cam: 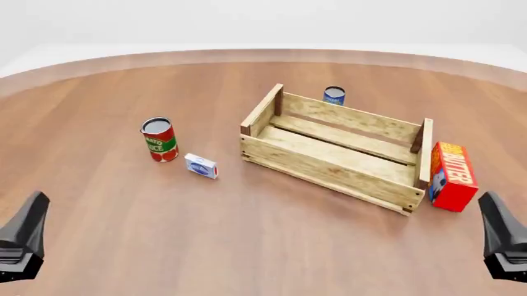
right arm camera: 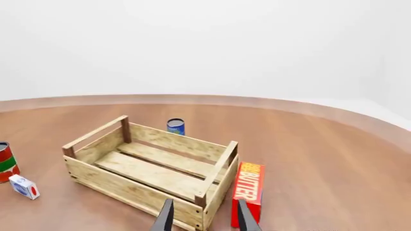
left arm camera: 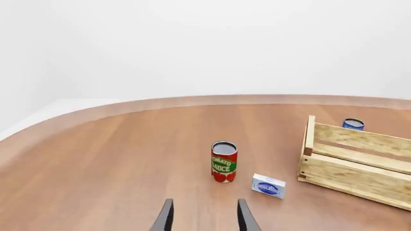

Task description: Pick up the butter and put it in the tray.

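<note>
Butter (cam: pixel 452 176) standing on its long edge on the table (cam: pixel 247 246) at the right, just beside the right end of the tray (cam: pixel 329 169), outside it, white lettering facing up and right. Front view: tomato sauce can (cam: pixel 159 139) upright at the left, small blue-white box (cam: pixel 201 166) just right of it and nearer, blue can (cam: pixel 334 95) beyond the tray's far wall. Left gripper (cam: pixel 21 237) and right gripper (cam: pixel 504 237) low in the near corners, well apart from everything, finger spacing hidden from this angle. Left wrist view: fingers (left arm camera: pixel 165 217) of the left gripper (left arm camera: pixel 204 219) spread apart with nothing between, sauce can (left arm camera: pixel 224 161) and small box (left arm camera: pixel 268 186) ahead, tray end (left arm camera: pixel 309 149) off to one side. Right wrist view: right gripper (right arm camera: pixel 205 219) likewise spread and holding nothing, tray corner post (right arm camera: pixel 200 199) and butter (right arm camera: pixel 248 192) just ahead.
</note>
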You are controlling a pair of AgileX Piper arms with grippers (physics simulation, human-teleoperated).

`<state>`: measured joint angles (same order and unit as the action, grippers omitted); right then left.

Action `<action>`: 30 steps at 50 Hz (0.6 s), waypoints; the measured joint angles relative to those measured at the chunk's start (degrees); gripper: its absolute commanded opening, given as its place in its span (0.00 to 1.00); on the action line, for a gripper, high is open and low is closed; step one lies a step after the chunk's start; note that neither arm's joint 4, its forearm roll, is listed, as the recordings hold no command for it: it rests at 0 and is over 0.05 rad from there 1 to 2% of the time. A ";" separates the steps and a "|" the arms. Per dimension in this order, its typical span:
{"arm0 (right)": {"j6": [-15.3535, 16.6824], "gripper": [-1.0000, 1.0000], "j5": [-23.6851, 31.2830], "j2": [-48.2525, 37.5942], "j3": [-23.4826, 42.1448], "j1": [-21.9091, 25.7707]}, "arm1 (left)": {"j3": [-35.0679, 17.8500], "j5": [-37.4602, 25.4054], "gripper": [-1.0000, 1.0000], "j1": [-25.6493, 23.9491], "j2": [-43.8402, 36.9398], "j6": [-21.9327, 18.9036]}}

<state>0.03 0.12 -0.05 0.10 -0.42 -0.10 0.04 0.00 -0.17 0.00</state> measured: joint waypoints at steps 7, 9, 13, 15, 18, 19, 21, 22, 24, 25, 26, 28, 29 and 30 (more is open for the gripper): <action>0.23 1.00 0.46 -0.01 0.31 -0.65 | -0.08 0.03 1.00 0.00 -0.13 0.00; 0.29 1.00 0.56 -0.02 0.37 -0.79 | -0.09 0.04 1.00 0.00 -0.16 0.00; 0.41 1.00 0.73 -0.04 0.46 -1.04 | -0.11 0.05 1.00 0.00 -0.19 0.00; 0.52 1.00 0.85 -0.08 0.54 -1.13 | -0.12 0.05 1.00 0.00 -0.21 0.00; 0.72 1.00 1.02 -0.19 0.70 -1.22 | -0.13 0.06 1.00 0.00 -0.22 0.00; 0.78 1.00 1.03 -0.25 0.75 -1.25 | -0.13 0.06 1.00 0.00 -0.22 0.00; 0.91 1.00 1.02 -0.41 0.83 -1.30 | -0.13 0.06 1.00 0.00 -0.23 0.00; 0.98 1.00 0.98 -0.52 0.88 -1.33 | -0.13 0.06 1.00 0.00 -0.23 0.00; 1.12 1.00 0.88 -0.75 0.96 -1.40 | -0.14 0.06 1.00 0.00 -0.24 0.00; 1.20 1.00 0.81 -0.89 1.01 -1.45 | -0.14 0.06 1.00 0.00 -0.24 0.00; 1.27 1.00 0.73 -1.04 1.06 -1.51 | -0.14 0.06 1.00 0.00 -0.24 0.00; 1.42 1.00 0.55 -1.34 1.14 -1.63 | -0.14 0.06 1.00 0.00 -0.25 0.00; 1.49 1.00 0.43 -1.50 1.16 -1.71 | -0.14 0.06 1.00 0.00 -0.25 0.00; 1.55 1.00 0.31 -1.68 1.17 -1.78 | -0.14 0.06 1.00 0.00 -0.25 0.00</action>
<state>1.59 0.43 -1.72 1.27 -2.20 -0.24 0.10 0.01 -0.42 0.00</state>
